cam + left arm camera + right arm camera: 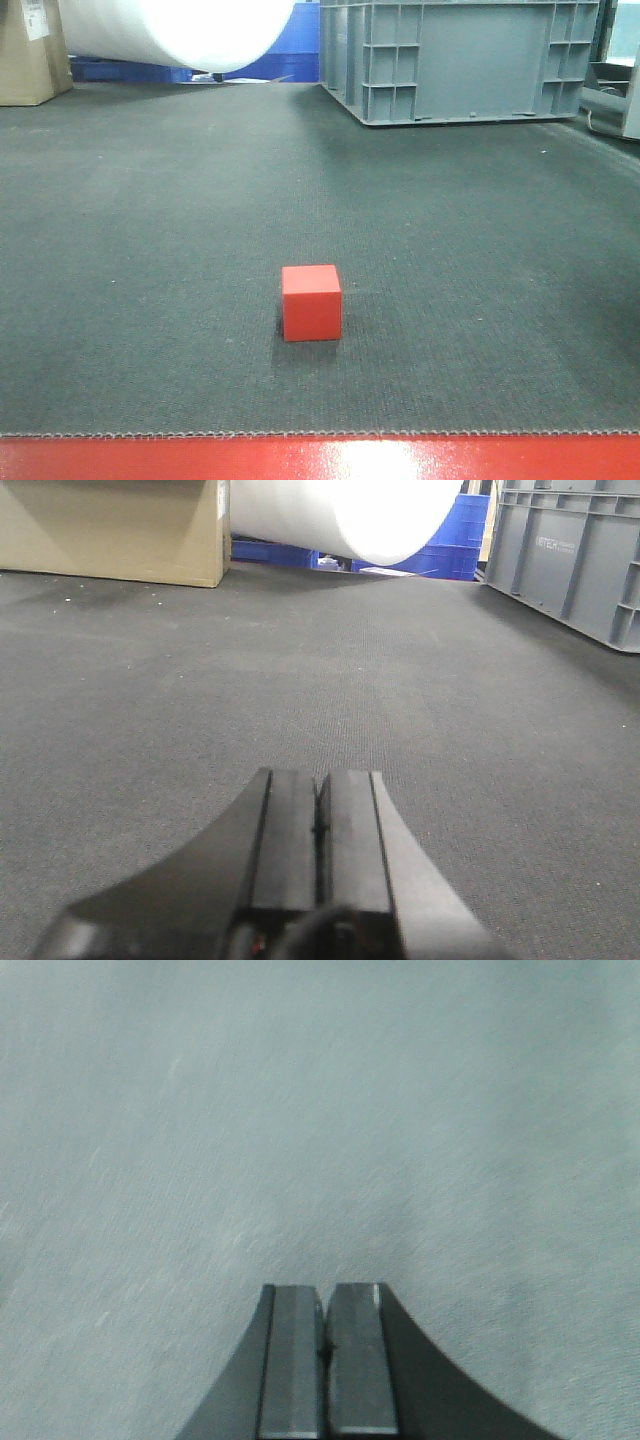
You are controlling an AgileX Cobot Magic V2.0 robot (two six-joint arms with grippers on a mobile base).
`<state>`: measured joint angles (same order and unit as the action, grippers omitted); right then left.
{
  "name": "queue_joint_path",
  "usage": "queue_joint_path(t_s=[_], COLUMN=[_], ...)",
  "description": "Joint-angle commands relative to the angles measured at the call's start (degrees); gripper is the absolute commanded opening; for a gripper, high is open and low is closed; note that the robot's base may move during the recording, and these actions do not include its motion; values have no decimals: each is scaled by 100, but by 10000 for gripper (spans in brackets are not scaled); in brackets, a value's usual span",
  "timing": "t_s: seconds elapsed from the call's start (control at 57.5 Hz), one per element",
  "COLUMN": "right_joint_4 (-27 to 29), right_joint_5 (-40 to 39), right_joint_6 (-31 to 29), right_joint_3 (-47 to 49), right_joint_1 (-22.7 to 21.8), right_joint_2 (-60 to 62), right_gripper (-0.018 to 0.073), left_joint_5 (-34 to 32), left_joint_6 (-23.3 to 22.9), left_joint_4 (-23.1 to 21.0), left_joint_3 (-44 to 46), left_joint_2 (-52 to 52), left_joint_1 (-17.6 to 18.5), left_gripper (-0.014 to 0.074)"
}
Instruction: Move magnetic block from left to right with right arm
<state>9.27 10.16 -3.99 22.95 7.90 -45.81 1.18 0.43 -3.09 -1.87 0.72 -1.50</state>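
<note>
The magnetic block (311,302), a small plain red cube, rests alone on the dark mat (150,250) near the front edge in the front view. Neither gripper shows in that view. My left gripper (319,776) is shut, its two black fingers pressed together well above the mat, with nothing between them. My right gripper (322,1288) is also shut on nothing, pointing down at bare grey mat. The block does not appear in either wrist view.
A large grey crate (460,60) stands at the back right, a white roll (175,32) and a cardboard box (32,50) at the back left, with blue bins (275,62) behind. A red strip (320,460) borders the mat's front edge.
</note>
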Motion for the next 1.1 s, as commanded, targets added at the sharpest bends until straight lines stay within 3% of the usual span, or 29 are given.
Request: queue_joint_path(t_s=[0.0,0.505,0.922,1.079], right_joint_4=[43,43,43,-84], right_joint_5=[-818,-480,-476,-862], right_joint_6=[-67,-67,-67,-67], right_joint_3=[-148,-902,-902,-1087], right_joint_1=[-49,-49,-49,-138], right_joint_2=[438,3624,3810,3810], right_gripper=[67,67,67,67], left_joint_5=[-465,-465,-465,-465], left_joint_6=[-43,-43,-43,-43], left_joint_4=[-15,-15,-15,-15], left_joint_3=[-46,-46,-46,-46], left_joint_2=[51,51,51,51], left_joint_1=[42,42,42,42], left_gripper=[-126,-126,-126,-126])
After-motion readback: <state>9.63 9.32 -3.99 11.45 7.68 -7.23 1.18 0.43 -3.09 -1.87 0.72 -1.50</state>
